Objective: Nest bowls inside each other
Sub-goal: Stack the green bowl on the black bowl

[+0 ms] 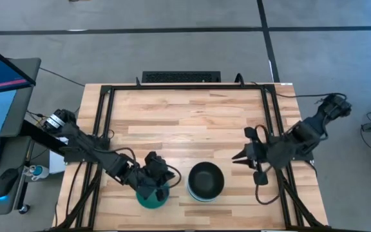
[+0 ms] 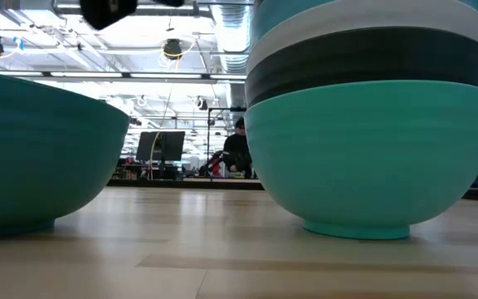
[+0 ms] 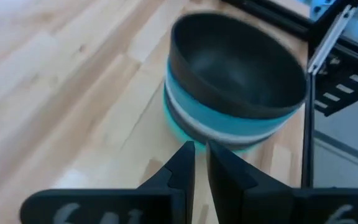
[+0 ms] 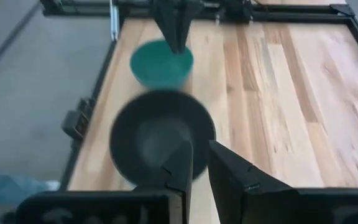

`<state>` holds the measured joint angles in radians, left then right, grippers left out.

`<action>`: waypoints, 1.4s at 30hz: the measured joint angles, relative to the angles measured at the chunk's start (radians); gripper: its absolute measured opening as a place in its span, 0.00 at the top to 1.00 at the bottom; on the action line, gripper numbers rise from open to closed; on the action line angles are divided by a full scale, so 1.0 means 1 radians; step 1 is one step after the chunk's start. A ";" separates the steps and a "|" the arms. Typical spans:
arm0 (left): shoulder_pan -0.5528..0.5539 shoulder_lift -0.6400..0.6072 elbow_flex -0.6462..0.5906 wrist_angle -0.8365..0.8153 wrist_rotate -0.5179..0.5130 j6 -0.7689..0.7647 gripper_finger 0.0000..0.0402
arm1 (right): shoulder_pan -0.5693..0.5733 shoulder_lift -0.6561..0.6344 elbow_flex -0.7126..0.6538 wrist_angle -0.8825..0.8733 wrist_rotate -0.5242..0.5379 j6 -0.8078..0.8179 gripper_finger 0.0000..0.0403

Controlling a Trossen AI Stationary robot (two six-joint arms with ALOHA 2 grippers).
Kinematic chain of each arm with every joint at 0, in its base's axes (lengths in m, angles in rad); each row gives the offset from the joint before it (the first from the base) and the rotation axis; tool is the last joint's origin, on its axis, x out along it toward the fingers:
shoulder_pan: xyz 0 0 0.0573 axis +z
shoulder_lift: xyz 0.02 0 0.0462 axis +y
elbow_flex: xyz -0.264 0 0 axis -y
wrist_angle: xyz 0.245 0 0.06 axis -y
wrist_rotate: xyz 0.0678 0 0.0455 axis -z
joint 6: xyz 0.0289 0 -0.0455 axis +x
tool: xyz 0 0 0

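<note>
1. Two groups of bowls stand near the front edge of the wooden table (image 1: 192, 116): one stack of bowls (image 1: 205, 181) and one single teal bowl (image 1: 152, 197).
2. The stack has a black bowl (image 3: 238, 65) on top; in the low view, a cyan bowl (image 2: 372, 158) is at the bottom, with a black and a white rim above it.
3. The teal bowl is just beside the stack, on the left arm's side, not touching it.
4. The left gripper (image 1: 161, 182) is over the teal bowl. Its fingers (image 3: 180, 167) are pressed almost together and pinch nothing.
5. The right gripper (image 1: 238, 156) is near the stack, apart from it. Its fingers (image 4: 182, 163) have only a narrow gap and hold nothing.
</note>
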<state>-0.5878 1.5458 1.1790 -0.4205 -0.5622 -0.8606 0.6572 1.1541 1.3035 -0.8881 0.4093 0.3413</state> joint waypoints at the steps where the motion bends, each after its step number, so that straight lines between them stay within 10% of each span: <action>1: -0.008 -0.001 -0.015 0.011 -0.002 -0.024 0.92 | 0.011 -0.006 -0.023 -0.001 0.020 0.004 0.82; 17: -0.166 -0.007 -0.053 -0.142 -0.016 -0.357 0.92 | 0.067 -0.024 -0.107 0.022 0.150 0.070 0.82; 31: -0.362 -0.018 -0.176 -0.395 -0.085 -0.950 0.92 | 0.067 -0.023 -0.107 0.119 0.153 0.070 0.82; 42: -0.378 -0.117 -0.312 -0.345 -0.097 -1.042 0.92 | 0.067 -0.023 -0.107 0.134 0.150 0.070 0.82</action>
<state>-0.9653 1.4284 0.8674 -0.7656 -0.6594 -1.9022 0.7242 1.1309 1.1969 -0.7541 0.5591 0.4110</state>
